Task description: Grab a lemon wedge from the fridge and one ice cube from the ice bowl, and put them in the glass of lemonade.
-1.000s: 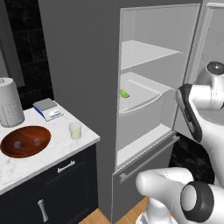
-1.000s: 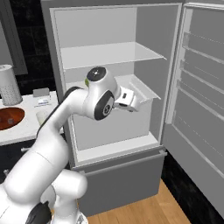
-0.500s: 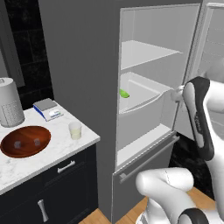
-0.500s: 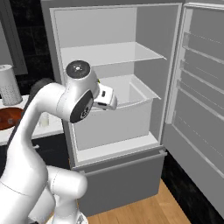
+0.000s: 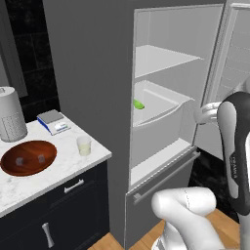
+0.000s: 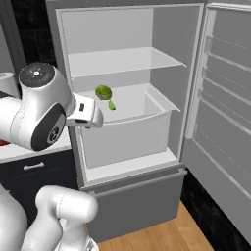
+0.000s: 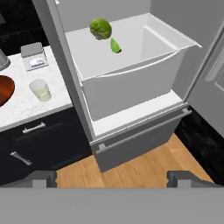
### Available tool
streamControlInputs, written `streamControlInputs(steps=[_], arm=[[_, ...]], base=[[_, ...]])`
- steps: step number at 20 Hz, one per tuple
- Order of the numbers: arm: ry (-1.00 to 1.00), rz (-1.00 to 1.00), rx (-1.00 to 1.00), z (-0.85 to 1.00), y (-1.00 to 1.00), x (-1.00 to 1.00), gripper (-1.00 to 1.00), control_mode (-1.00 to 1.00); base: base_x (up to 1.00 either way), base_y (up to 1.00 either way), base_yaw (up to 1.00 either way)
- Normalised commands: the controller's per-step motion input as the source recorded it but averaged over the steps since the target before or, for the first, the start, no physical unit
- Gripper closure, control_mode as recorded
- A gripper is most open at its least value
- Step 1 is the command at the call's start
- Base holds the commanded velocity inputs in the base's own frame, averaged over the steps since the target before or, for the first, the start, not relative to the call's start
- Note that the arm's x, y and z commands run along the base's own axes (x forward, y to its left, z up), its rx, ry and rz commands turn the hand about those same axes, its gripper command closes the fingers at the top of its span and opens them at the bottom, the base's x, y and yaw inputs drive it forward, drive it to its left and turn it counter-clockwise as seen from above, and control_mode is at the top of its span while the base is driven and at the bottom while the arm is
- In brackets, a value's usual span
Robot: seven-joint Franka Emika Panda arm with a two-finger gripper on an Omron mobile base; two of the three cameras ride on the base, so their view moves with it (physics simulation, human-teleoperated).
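Wooden floor [image 7: 144, 164] is showing at the bottom of the hand view, under a dark kitchen with a grey fridge [image 5: 93, 73] standing open. Its white inside is facing us in all three views, and its door [image 6: 220, 122] is swinging out at the right of the right base view.

Sitting on the clear shelf over the white drawer [image 7: 131, 78] in the middle of the fridge is the lemon wedge [image 7: 115, 46], small and bright green, near the top middle of the hand view. Just beside it, a little higher and to the left, a round green fruit [image 7: 100, 28] is sitting too. In the left base view the lemon wedge [image 5: 139, 104] is peeking out at the left edge of the drawer. A flat white shelf [image 6: 122, 61] is hanging above the drawer.

Left of the fridge, a white marble table [image 5: 63, 166] is carrying the other things. The glass of lemonade [image 5: 84, 145] is standing near the table's right edge. The ice bowl [image 5: 28, 157], wide and reddish-brown, is lying at the left of the frame, well apart from the glass, with pale cubes inside. Behind them, a small blue and grey scale [image 5: 54, 122] and a tall white cylinder [image 5: 10, 119] are standing.

The tool [image 7: 113, 178] is hanging in front of the fridge, well apart from the lemon wedge. Its two dark tips are spread wide at the bottom corners of the hand view, and it is pinching nothing.
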Motion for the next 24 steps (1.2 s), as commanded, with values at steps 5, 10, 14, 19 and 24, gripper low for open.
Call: streamControlInputs(steps=[5,10,14,19,24], arm=[[0.00,0.03,0.00,-0.01,0.05,-0.13,-1.00,-1.00],[-0.03,0.00,0.00,0.10,0.04,0.00,-1.00,-1.00],[-0.02,0.00,0.00,0.04,0.11,0.00,-1.00,-1.00],[0.00,-0.02,-0.01,-0.04,0.00,0.00,-1.00,-1.00],[0.01,0.00,0.00,-0.10,-0.15,0.03,-1.00,1.00]], base=[[0.00,0.00,0.00],[0.00,0.00,0.00],[0.00,0.00,0.00],[0.00,0.00,0.00],[0.21,-0.53,0.04]])
